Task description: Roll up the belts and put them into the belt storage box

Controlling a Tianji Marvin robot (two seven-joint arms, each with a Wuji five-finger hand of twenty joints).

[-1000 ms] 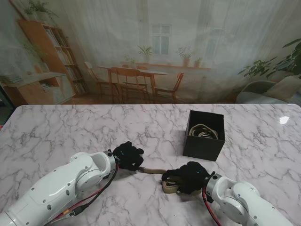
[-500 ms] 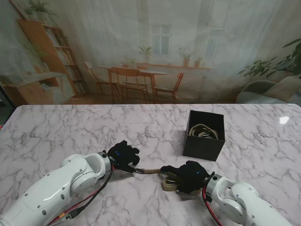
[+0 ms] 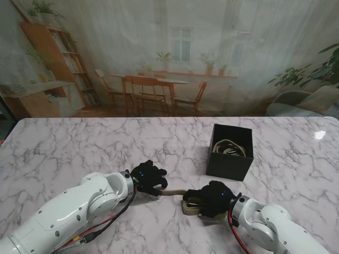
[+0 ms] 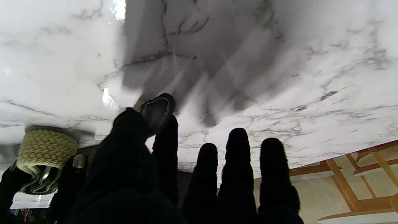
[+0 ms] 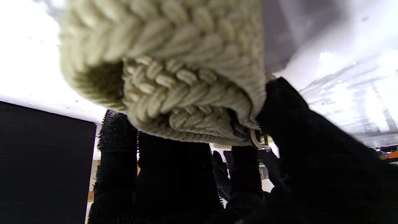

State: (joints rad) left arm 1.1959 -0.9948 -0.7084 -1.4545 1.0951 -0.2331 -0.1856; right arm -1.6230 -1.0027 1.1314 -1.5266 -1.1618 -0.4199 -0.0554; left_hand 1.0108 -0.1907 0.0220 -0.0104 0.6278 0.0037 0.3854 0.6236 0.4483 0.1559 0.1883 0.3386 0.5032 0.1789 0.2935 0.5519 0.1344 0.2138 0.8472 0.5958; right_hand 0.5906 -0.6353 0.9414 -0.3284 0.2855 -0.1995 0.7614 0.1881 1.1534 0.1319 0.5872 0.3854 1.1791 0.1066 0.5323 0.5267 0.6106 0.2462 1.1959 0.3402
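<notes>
A cream woven belt lies near me at the table's middle. Its rolled part (image 3: 189, 208) (image 5: 174, 77) (image 4: 43, 149) is in my right hand (image 3: 213, 198), whose black fingers (image 5: 174, 174) curl round the coil. The belt's free tail (image 3: 173, 192) runs left to my left hand (image 3: 149, 177). There the dark leather tip (image 4: 157, 110) is pinched between thumb and index finger, and the other fingers (image 4: 238, 168) stay straight. The black belt storage box (image 3: 229, 164) (image 5: 43, 155) stands farther from me to the right, with a coiled belt (image 3: 229, 147) inside.
The marble table (image 3: 79, 148) stretches to both sides, with its far edge against a printed room backdrop. The box stands close to my right hand, just beyond it.
My left hand drew a little to the left, then came back right toward the right hand, so the free tail is shorter. The right hand has barely moved on the roll.
</notes>
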